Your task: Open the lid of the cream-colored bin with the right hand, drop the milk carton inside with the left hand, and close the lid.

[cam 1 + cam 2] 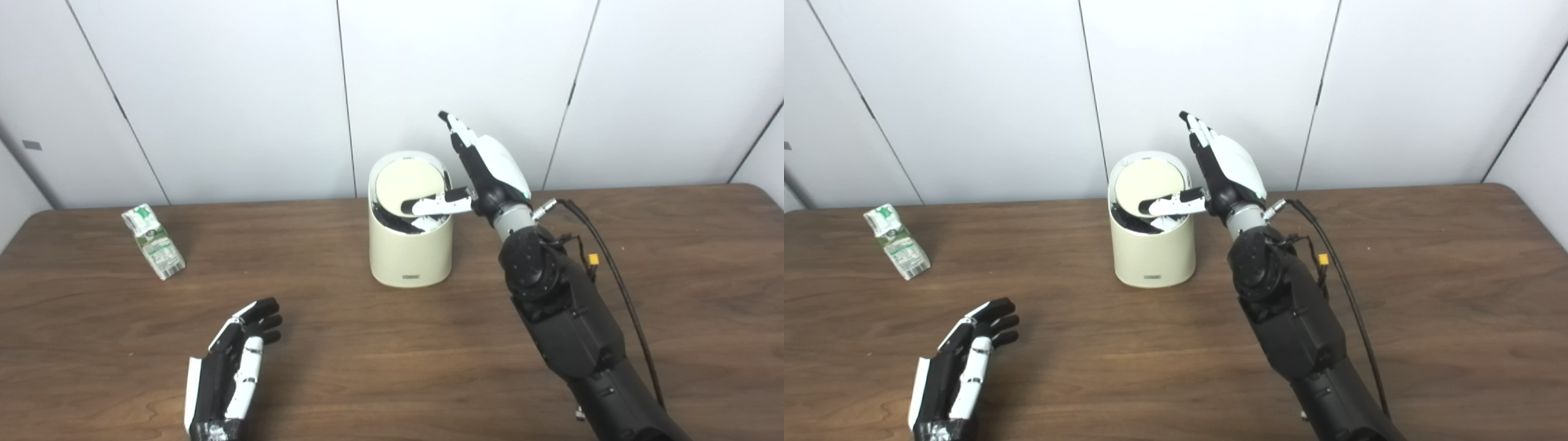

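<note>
The cream-colored bin [409,257] stands at the middle of the brown table. Its round lid [409,184] is tilted, raised at the back, with a shiny dark rim at the front. My right hand [484,171] is open beside the bin's right rim, fingers pointing up, its thumb reaching across the lid's lower edge. The green-and-white milk carton [153,241] stands tilted at the far left of the table. My left hand [236,367] hovers half open near the front edge, well short of the carton. It holds nothing.
The brown table [674,294] spreads to both sides. A white panelled wall [245,92] stands right behind it. A black cable [606,257] runs along my right forearm.
</note>
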`<state>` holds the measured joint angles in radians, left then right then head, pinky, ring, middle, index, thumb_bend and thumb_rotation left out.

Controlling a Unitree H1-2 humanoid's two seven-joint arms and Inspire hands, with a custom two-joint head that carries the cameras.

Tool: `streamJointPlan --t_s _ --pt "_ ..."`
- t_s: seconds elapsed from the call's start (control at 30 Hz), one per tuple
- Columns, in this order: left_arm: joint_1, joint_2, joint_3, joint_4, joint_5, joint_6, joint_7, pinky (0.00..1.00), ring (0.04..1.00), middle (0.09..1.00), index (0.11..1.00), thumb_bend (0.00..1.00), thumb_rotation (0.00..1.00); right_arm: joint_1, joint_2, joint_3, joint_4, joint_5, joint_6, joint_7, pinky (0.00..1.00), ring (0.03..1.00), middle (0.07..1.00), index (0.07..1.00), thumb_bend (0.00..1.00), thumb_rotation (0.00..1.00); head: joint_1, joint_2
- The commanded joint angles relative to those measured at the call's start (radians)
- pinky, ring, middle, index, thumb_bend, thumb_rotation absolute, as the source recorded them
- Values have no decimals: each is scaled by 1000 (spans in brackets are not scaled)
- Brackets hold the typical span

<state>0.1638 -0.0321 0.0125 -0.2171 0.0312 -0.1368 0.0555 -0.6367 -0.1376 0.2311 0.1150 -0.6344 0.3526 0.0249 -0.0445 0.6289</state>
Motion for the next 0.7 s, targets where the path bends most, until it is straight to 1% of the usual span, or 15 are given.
streamJointPlan --t_s 0.0,0.1,0.23,0.43,0.5,0.53,0.57,0.67 --pt "-3 -5 -4 -22 -3 -24 -2 726 761 780 775 250 653 -47 -22 6 6 -39 -12 -31 1000 1000 1000 1000 868 259 -3 1" --pt "-5 -5 -5 -19 3 -30 0 724 758 779 775 243 644 -45 -35 19 24 -58 -14 -41 998 1000 1000 991 910 217 -2 2" --pt "-7 -2 -6 -15 3 -35 -1 714 753 776 774 243 651 -41 -53 39 33 -78 -14 -48 990 1000 1000 983 936 184 -3 3" --pt "-10 -1 -6 -10 -4 -44 -5 682 746 774 773 227 641 -38 -62 52 40 -86 -16 -59 984 1000 1000 978 949 169 -6 0" --pt "-10 0 -6 -7 -8 -44 -7 687 747 774 773 233 645 -37 -62 52 35 -79 -14 -54 988 1000 1000 981 938 211 -5 0" --pt "-10 0 -6 -7 -6 -42 -6 688 747 774 774 235 647 -35 -62 50 30 -74 -13 -49 989 1000 1000 983 928 255 -5 0" --pt "-11 0 -6 -7 -4 -42 -6 689 747 774 773 238 649 -33 -62 49 23 -68 -12 -43 992 1000 1000 986 918 342 -6 -1" --pt "-13 0 -6 -8 -5 -39 -6 690 745 773 773 238 649 -26 -63 45 2 -51 -12 -24 998 1000 1000 996 911 515 -6 -3"
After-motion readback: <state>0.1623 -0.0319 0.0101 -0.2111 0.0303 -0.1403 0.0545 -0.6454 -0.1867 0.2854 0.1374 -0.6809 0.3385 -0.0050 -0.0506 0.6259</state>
